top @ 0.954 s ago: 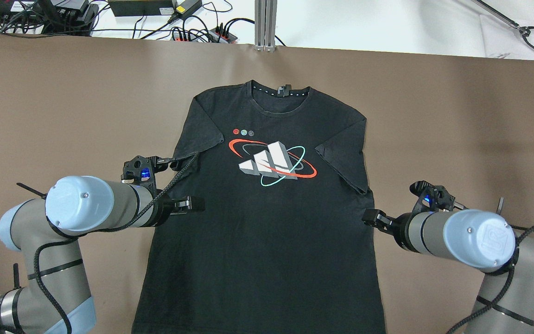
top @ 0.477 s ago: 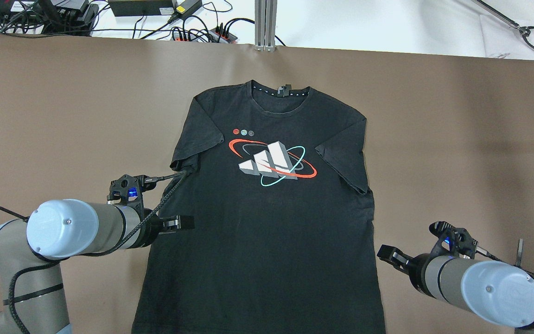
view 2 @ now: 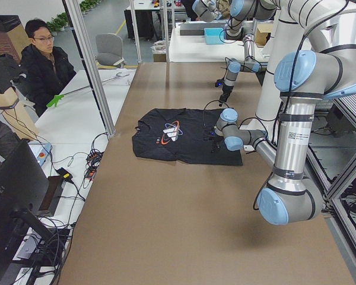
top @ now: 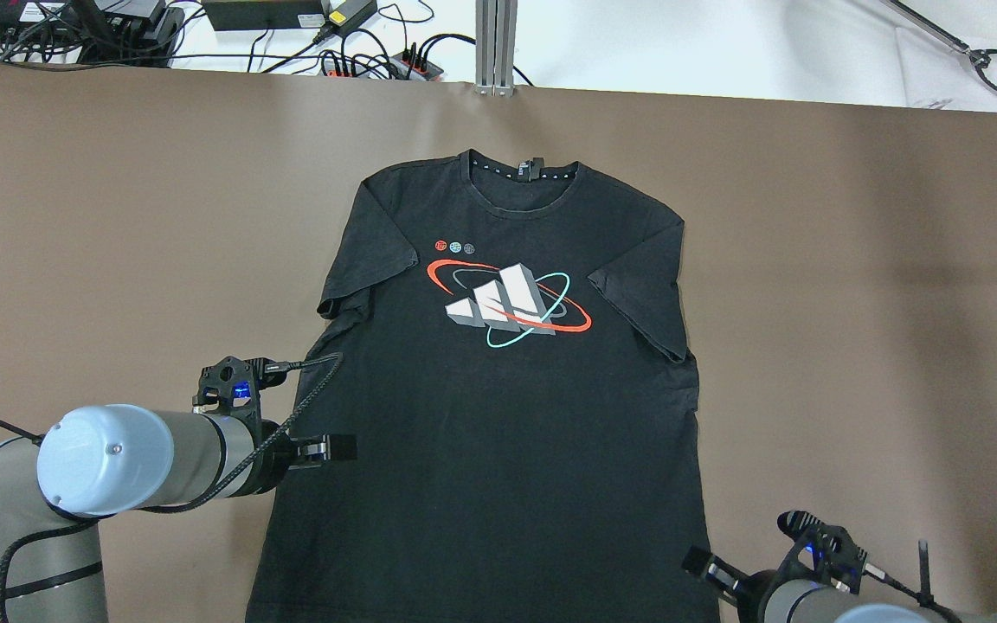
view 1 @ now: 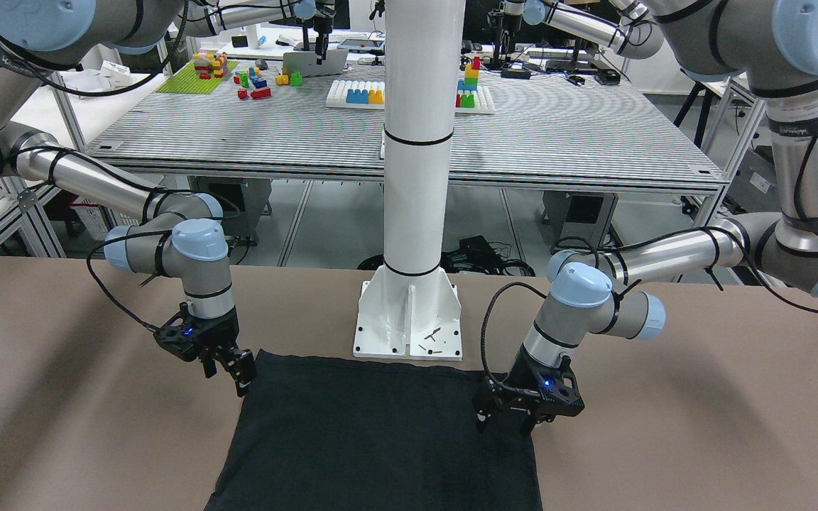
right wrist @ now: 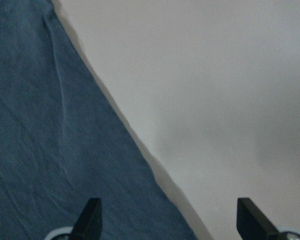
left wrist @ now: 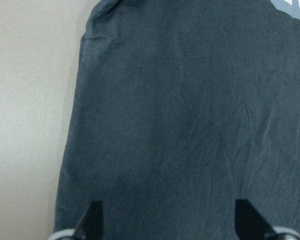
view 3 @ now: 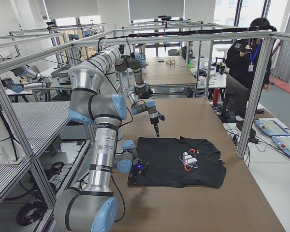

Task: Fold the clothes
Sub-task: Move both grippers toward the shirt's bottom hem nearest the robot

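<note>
Both arms are drawing back along the sides of the shirt [top: 498, 433] toward its hem, the right hand [top: 699, 567] going farther than the left hand [top: 336, 447], while the shirt is lying flat, print up and unmoved, in the middle of the worktop [top: 118, 216]. Each hand is gaping wide and holding nothing; the left is hanging just inside the shirt's left edge and the right is straddling its right edge near the hem. Bare worktop is stretching wide on both sides, and the pillar's base [view 1: 409, 319] is standing just past the hem.

Left arm [view 1: 579, 305] bent low, wrist tipped down, jaws apart, right arm [view 1: 196, 262] likewise, jaws apart
</note>
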Robot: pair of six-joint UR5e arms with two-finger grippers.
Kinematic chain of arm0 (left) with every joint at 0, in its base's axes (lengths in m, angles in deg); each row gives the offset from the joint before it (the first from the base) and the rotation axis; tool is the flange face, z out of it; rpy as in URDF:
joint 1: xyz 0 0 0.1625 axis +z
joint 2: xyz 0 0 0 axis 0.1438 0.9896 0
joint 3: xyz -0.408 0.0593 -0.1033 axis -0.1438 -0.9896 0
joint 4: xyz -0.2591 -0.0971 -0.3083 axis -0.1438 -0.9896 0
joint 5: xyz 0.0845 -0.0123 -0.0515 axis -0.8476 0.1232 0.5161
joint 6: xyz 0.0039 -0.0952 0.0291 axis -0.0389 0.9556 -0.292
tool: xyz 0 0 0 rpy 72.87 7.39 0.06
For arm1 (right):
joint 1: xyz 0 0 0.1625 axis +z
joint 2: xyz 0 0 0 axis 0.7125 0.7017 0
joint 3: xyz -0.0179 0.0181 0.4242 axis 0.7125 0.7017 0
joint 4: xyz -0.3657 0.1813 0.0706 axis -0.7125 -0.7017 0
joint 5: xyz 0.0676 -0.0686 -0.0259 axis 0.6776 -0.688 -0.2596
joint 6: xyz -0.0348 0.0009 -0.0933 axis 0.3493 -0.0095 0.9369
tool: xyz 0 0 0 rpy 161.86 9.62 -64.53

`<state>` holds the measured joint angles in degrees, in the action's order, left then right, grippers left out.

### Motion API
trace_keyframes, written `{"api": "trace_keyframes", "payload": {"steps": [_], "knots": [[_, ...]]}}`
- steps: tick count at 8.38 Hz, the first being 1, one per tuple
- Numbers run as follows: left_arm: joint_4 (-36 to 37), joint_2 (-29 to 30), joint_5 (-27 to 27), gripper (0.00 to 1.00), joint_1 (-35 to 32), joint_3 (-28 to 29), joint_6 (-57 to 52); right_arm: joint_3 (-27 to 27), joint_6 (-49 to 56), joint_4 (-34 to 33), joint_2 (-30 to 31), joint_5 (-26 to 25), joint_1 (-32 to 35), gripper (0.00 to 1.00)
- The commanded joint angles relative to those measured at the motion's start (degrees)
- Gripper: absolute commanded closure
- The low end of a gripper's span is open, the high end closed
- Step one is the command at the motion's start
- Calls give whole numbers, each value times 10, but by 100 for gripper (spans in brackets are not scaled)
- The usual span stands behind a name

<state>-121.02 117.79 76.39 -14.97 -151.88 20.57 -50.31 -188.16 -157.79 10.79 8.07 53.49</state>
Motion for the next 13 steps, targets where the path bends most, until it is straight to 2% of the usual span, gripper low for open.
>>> {"api": "trace_keyframes", "payload": {"steps": [1, 6, 7, 8, 9, 11, 13], "knots": [[0, -6, -1, 7, 1, -3, 0, 0, -30, -28, 0, -32, -74, 30], [0, -9, -2, 7, 1, -9, 11, 1, -68, -48, -2, -35, -103, 45], [0, -12, -2, 7, 1, -11, 12, 0, -68, -48, -3, -35, -103, 61], [0, -14, -8, 7, 2, -10, 13, 2, -68, -48, -3, -36, -103, 92], [1, -15, -21, 7, 3, -9, 21, 1, -69, -49, -3, -43, -103, 100], [0, -32, -24, 7, 13, -13, 47, -9, -73, -49, -2, -48, -103, 100], [0, -80, -94, 7, 76, -61, 113, -26, -84, -49, 1, -48, -100, 100]]}}
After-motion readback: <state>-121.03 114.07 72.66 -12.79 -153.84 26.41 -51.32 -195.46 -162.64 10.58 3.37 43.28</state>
